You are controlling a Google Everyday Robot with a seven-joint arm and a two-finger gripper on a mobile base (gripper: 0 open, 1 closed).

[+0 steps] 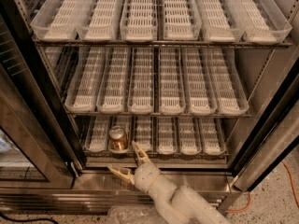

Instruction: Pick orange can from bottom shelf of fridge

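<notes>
The arm (187,206) is extending from the bottom edge, right of centre, slanting up and to the left; the pale wrist (147,175) is sitting directly behind the gripper (124,157), low in the view; both tan fingers (139,154) are standing spread wide apart.

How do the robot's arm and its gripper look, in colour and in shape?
The arm is off-white, smooth and rounded, with thick jointed segments; no cables or markings show. The gripper, just in front of the bottom shelf, has two slim, pointed, tan fingers, spread open.
</notes>
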